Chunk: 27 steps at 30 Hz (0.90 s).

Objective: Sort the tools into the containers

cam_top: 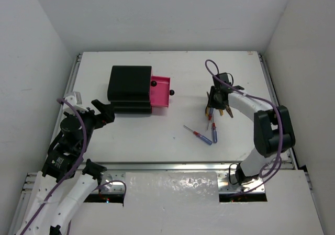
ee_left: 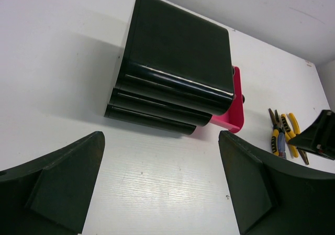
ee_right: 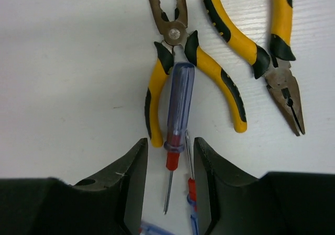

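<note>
Sorting looks barely begun: every tool in view lies out on the white table [cam_top: 131,141], and no wrench shows anywhere. Whether any has gone into a drawer I cannot tell.

Nearest, right of centre, lie two loose screwdrivers [cam_top: 202,136], slim steel shafts with red and blue plastic at the handle end.

Just beyond them the right gripper [ee_right: 171,147] is down at the table. Its black fingers are a little apart and straddle the red collar of a blue-handled screwdriver [ee_right: 179,104] without clearly touching it. The handle is clear, ribbed plastic and points away, lying between the handles of one pair of pliers [ee_right: 157,99]. A second pair [ee_right: 246,41] sits just right of it, nose toward the gripper. Both have dull steel jaws and curved yellow grips with black inserts. By my reading, this screwdriver is the piece about to be picked.

On the left, the left gripper [ee_left: 160,141] hangs over the table with its fingers spread wide, holding nothing and facing the chest [ee_left: 178,52].

Farther back, left of centre, the chest is a glossy black box with rounded edges. One drawer [cam_top: 160,91] is pulled out to the right, bright pink inside, with a round black knob [cam_top: 171,92]. It appears bare, so all the visible tools remain to be sorted.
</note>
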Motion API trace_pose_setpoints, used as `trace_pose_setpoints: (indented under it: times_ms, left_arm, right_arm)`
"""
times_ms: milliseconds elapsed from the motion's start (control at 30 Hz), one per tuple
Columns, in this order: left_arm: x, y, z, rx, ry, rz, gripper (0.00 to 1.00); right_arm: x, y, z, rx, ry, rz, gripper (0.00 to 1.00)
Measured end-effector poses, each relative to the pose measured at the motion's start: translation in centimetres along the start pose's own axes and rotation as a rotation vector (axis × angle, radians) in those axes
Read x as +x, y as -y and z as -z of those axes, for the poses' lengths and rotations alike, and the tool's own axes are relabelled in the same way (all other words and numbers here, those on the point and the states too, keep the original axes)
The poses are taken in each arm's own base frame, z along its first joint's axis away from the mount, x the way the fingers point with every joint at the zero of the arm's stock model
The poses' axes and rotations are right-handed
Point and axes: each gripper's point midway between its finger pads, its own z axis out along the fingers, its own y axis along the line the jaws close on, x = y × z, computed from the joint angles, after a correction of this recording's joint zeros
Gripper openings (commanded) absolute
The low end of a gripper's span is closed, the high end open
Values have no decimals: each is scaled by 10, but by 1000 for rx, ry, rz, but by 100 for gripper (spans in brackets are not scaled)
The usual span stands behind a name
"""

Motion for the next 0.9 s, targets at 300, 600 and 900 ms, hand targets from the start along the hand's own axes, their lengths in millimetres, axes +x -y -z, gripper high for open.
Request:
trace_pose_setpoints:
  times_ms: [300, 600, 900]
  left_arm:
    - [0, 0, 0, 0, 0, 0, 89]
    - [0, 0, 0, 0, 0, 0, 89]
    - [0, 0, 0, 0, -1, 0, 89]
  right_arm:
    - [23, 10, -38, 71, -95, 12, 29]
    - [20, 8, -49, 68, -80, 10, 16]
    - [9, 2, -32, 29, -39, 3, 12]
